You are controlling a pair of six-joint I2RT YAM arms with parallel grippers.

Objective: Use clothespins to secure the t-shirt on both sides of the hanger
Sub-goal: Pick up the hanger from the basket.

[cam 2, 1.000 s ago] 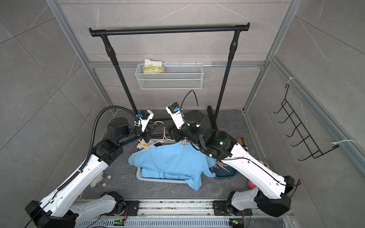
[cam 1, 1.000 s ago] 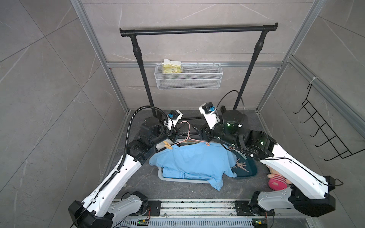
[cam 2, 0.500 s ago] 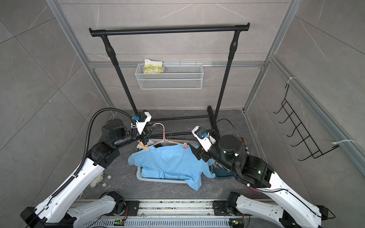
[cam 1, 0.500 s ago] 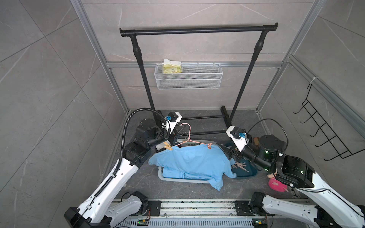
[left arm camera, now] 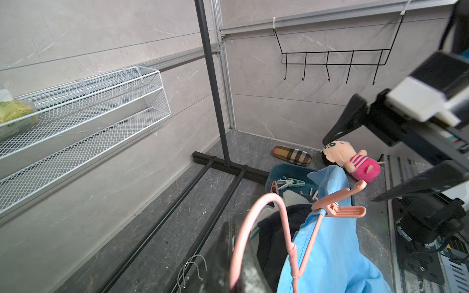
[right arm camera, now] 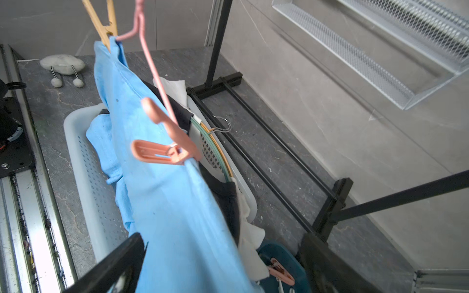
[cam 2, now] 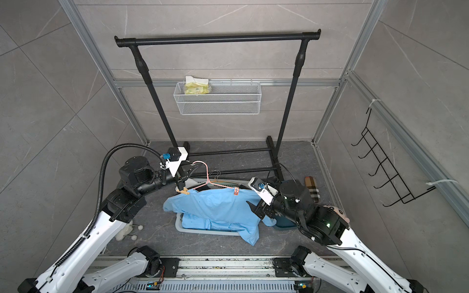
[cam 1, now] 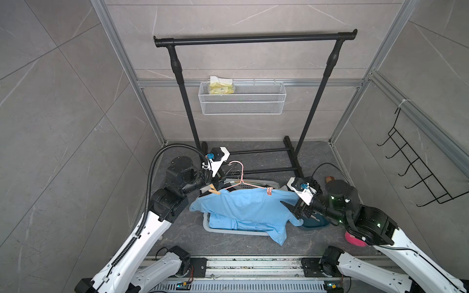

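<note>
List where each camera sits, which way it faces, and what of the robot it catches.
Both top views: high above the base rail, looking down toward the back wall at the garment rack, t-shirt, left arm and right arm.
Left wrist: on the left arm, facing past the hanger toward the open right gripper and wall hooks; its own dark finger shows.
Right wrist: on the right arm, facing along the t-shirt toward the wooden clothespin; its own fingers show.
Shared: both wrist views show the pink clothespin on the hanger.
</note>
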